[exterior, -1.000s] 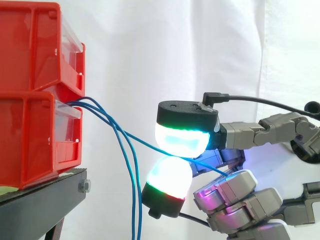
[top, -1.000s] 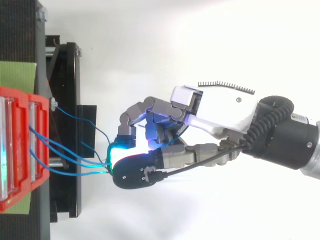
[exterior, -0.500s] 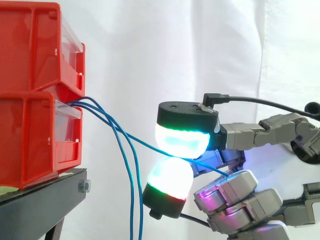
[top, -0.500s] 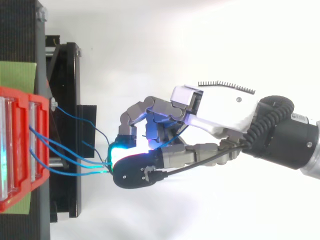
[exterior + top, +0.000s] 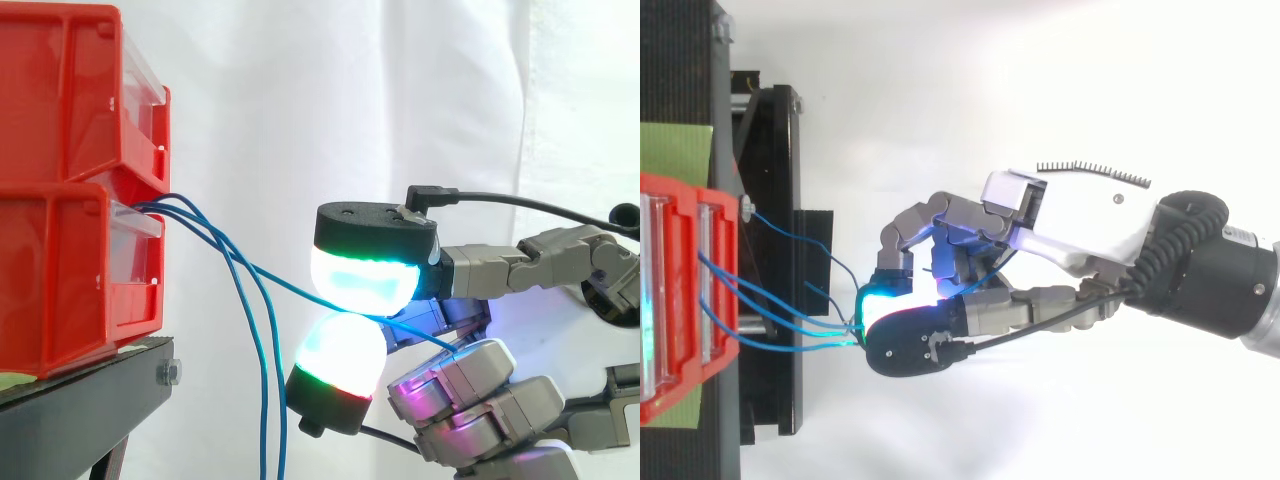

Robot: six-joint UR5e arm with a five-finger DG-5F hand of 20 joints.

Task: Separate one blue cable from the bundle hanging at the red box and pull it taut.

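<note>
The robot hand (image 5: 480,270) is clamped on one blue cable (image 5: 280,282), pinched between two glowing pads (image 5: 360,280) pressed together. From the pinch the cable climbs toward 10 o'clock to the lower red box (image 5: 70,270). The other cables (image 5: 185,207) leave the box and droop toward 6 o'clock, apart from the robot hand.

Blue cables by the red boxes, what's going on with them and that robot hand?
The hand pinches one blue cable between glowing fingertips, just out from the lower red box. That cable runs almost straight from the box to the pinch, while the other cables hang down loose.
</note>
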